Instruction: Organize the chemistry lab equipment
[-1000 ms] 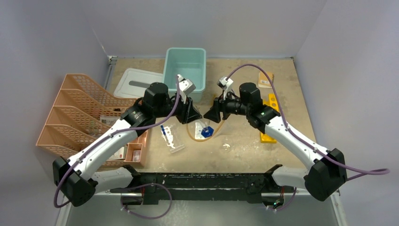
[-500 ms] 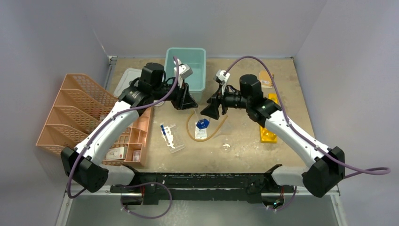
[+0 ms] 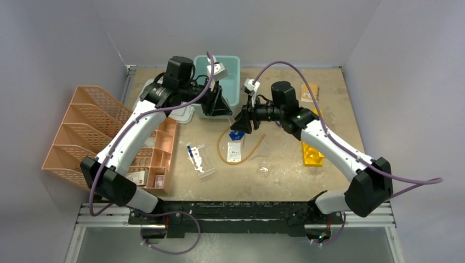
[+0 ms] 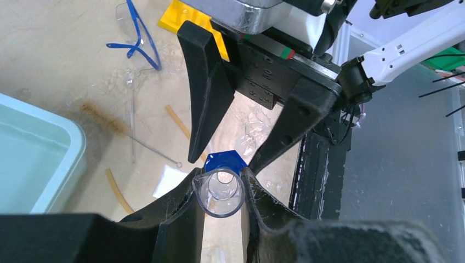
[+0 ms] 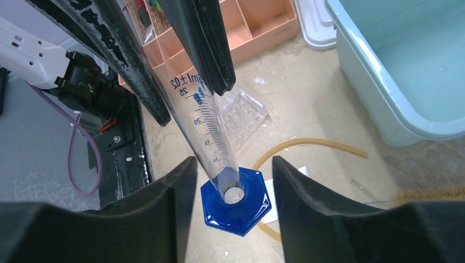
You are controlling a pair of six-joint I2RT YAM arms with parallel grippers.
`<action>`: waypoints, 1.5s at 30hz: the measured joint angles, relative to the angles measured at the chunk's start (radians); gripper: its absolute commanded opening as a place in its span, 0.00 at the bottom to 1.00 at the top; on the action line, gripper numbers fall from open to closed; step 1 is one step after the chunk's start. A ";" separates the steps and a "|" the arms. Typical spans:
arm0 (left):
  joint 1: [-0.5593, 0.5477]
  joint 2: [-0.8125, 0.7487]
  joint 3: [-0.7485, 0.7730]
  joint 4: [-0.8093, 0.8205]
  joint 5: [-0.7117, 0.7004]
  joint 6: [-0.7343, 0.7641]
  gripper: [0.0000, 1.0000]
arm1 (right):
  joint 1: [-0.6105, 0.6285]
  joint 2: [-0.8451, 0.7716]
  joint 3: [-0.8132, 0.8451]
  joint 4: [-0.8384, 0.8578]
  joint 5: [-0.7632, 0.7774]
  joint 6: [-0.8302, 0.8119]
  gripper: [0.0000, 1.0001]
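Jaws of left gripper [image 4: 219, 181] pinch the blue-based clear cylinder [image 5: 210, 131]; right gripper [image 5: 233, 164] spreads wide astride its base

A: Bench surface?
B: Scuffed tan table [image 3: 285, 164]. Teal bin [image 3: 233, 64] at back, white lid [image 3: 145, 92] to its left.
A: Middle?
B: Amber rubber tubing [image 3: 220, 147] curves round a white packet [image 3: 234, 153]. Clear plate with round wells left, glass dish [image 3: 264, 170] right.
A: Edges?
B: Peach trays [image 3: 82, 131] left, yellow rack [image 3: 311, 156] right.

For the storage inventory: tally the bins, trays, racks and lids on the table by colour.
Peach: 2, slotted rack and compartment tray
Teal: 1, bin
White: 1, lid
Yellow: 1, flat rack
Total: 5
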 measured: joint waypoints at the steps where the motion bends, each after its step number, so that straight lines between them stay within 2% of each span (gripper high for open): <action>1: 0.004 0.003 0.003 -0.003 0.009 0.003 0.00 | 0.000 0.005 0.003 0.000 -0.002 -0.002 0.49; 6: 0.023 0.017 0.005 -0.007 0.053 0.008 0.00 | 0.000 0.025 0.012 0.016 -0.026 0.003 0.44; 12: 0.043 0.024 0.003 0.056 0.097 -0.032 0.00 | 0.000 0.044 0.024 0.064 -0.028 0.027 0.49; 18: 0.057 0.023 -0.029 0.175 0.130 -0.126 0.00 | 0.001 0.055 0.045 0.076 -0.040 0.040 0.20; 19: 0.063 0.023 -0.033 0.186 0.133 -0.142 0.04 | 0.002 0.056 0.048 0.080 -0.054 0.037 0.17; 22: 0.074 0.023 -0.039 0.204 0.137 -0.184 0.38 | 0.005 0.057 0.053 0.083 -0.056 0.034 0.12; 24: 0.074 0.019 -0.044 0.217 0.105 -0.193 0.53 | 0.003 0.058 0.056 0.083 -0.053 0.042 0.12; 26: 0.074 0.011 -0.057 0.235 0.024 -0.204 0.60 | 0.002 0.060 0.060 0.080 -0.048 0.059 0.12; 29: 0.075 -0.017 -0.075 0.241 -0.127 -0.222 0.63 | 0.001 0.078 0.072 0.084 -0.017 0.085 0.10; 32: 0.083 -0.074 -0.103 0.275 -0.308 -0.240 0.78 | 0.001 0.103 0.082 0.094 0.056 0.123 0.12; 33: 0.090 -0.104 -0.122 0.297 -0.378 -0.248 0.87 | 0.001 0.108 0.084 0.097 0.081 0.138 0.12; 34: 0.099 -0.143 -0.153 0.335 -0.464 -0.261 0.91 | 0.002 0.115 0.088 0.100 0.117 0.157 0.14; 38: 0.124 -0.319 -0.253 0.455 -0.818 -0.315 0.92 | 0.001 0.178 0.165 0.111 0.254 0.235 0.15; 40: 0.125 -0.371 -0.254 0.481 -0.938 -0.330 0.91 | 0.001 0.238 0.245 0.112 0.310 0.288 0.15; 45: 0.125 -0.412 -0.250 0.467 -1.099 -0.408 0.90 | 0.001 0.454 0.546 0.078 0.419 0.441 0.12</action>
